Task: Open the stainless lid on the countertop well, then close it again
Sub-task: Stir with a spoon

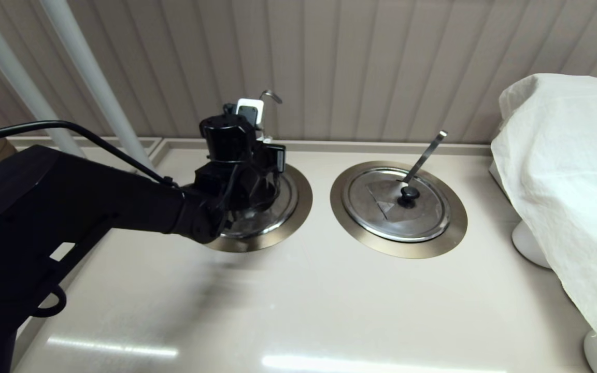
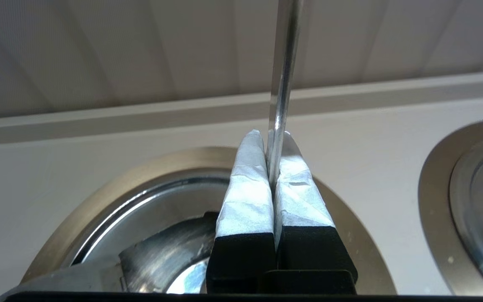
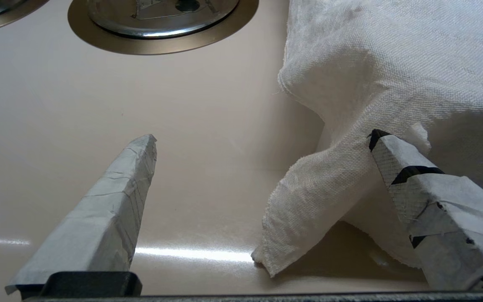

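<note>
Over the countertop well (image 1: pixel 298 204), left gripper (image 2: pixel 273 138) clamped against utensil handle (image 2: pixel 283 67)

Mirror-polished steel lid (image 1: pixel 272 207), brushed bronze-grey metal ring (image 1: pixel 298 207), glossy beige counter (image 1: pixel 298 300), coarse-woven white cloth (image 1: pixel 563 171).

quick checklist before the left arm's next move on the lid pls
1. Left end effector over the lid in the left well: ok.
2. Fingers shut: ok, with the handle showing in the slit between the pads.
3. Grip on the knob: no, the pads hold the utensil handle.
4. Lid seated or lifted: cannot tell, the arm covers most of it.
5. Right end effector parked, open, away from both wells: ok, but a cloth corner lies between its fingers.
6. Twin lid closed, clear of the arm: ok.
</note>
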Tool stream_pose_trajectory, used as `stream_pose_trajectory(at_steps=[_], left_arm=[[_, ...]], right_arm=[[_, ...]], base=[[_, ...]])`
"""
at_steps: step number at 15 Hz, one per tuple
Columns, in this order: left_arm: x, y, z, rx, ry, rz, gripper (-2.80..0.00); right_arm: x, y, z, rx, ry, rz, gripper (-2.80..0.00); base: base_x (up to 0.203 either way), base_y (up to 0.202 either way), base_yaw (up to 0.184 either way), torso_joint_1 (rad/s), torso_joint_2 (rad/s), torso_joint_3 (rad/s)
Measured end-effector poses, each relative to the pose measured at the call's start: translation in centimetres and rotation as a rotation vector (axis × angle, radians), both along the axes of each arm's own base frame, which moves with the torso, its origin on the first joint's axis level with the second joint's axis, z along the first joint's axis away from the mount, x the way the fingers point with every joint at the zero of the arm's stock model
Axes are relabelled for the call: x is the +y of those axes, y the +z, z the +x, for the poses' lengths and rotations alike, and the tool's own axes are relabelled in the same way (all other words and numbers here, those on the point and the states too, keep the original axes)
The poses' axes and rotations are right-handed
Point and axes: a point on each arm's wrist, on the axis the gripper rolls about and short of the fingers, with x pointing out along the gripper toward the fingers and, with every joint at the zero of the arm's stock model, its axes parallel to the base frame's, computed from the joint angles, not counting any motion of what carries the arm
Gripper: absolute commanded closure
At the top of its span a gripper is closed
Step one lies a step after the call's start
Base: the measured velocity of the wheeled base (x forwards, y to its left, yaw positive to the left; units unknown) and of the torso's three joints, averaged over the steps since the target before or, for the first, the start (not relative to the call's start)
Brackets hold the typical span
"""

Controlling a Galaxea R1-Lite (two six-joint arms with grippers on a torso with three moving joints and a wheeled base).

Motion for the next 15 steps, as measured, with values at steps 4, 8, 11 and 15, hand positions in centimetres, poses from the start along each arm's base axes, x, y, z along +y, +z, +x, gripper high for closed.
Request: stream_pose_trajectory(at_steps=[4,8,11,15], left_arm=[[1.9,-1.4,-0.6,0.103,-0.008,0.155,0.0],[3.6,-0.6,1.6,0.04,0.118,0.17,0.0],[2.5,-0.5,3.8,-0.073,0.144,0.058,0.0],[0.7,-1.5,3.7,-0.007,0.095,-0.035,0.0]], right_arm=[[0.0,0.0,0.0,0.0,0.0,0.0,-2.8],[0.0,0.0,0.0,0.0,0.0,0.0,-2.8],[0.0,0.0,0.0,0.0,0.0,0.0,-2.8],[0.0,0.0,0.0,0.0,0.0,0.0,-2.8]], base=[[0.0,0.0,0.0,0.0,0.0,0.0],[0.0,0.0,0.0,0.0,0.0,0.0],[0.0,0.0,0.0,0.0,0.0,0.0],[0.0,0.0,0.0,0.0,0.0,0.0]])
